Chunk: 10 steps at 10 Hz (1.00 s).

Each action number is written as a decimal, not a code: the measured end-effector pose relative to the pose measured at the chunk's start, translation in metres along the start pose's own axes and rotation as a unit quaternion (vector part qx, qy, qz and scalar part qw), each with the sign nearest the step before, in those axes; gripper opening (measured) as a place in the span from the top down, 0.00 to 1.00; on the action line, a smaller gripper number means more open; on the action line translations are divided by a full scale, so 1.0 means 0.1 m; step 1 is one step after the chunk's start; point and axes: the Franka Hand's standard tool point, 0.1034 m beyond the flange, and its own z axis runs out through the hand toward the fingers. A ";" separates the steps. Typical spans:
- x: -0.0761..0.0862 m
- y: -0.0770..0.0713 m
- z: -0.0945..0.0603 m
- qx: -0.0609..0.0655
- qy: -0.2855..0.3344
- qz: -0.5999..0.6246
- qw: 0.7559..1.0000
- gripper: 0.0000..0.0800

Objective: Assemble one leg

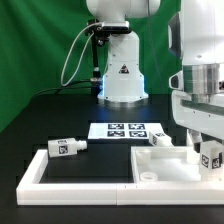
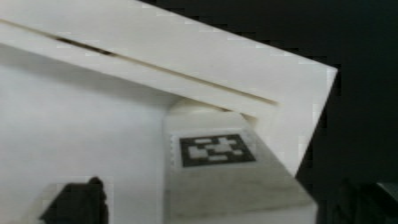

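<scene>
In the wrist view a white leg (image 2: 217, 150) with a black-and-white tag lies between my two dark fingertips (image 2: 75, 200), against the corner of the white tabletop panel (image 2: 107, 110). My gripper (image 2: 219, 200) is open, with a gap between each finger and the leg. In the exterior view my gripper (image 1: 197, 138) hangs low at the exterior view's right, over the tabletop panel (image 1: 165, 168). A tagged leg (image 1: 212, 157) shows just below it. Another leg (image 1: 65, 147) lies on the black surface at the exterior view's left. A further leg (image 1: 160, 139) lies near the panel's far corner.
A white frame (image 1: 40, 175) surrounds a black area at the front. The marker board (image 1: 128, 130) lies behind it. The robot base (image 1: 122, 75) stands at the back, with cables to the exterior view's left. A green curtain closes off that left side.
</scene>
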 end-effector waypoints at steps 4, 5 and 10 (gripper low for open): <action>-0.04 0.02 0.01 -0.004 -0.002 -0.009 1.000 0.19; -0.11 0.02 0.00 -0.022 -0.009 -0.077 0.997 0.19; -0.22 -0.01 -0.04 -0.005 -0.004 -0.316 0.949 0.19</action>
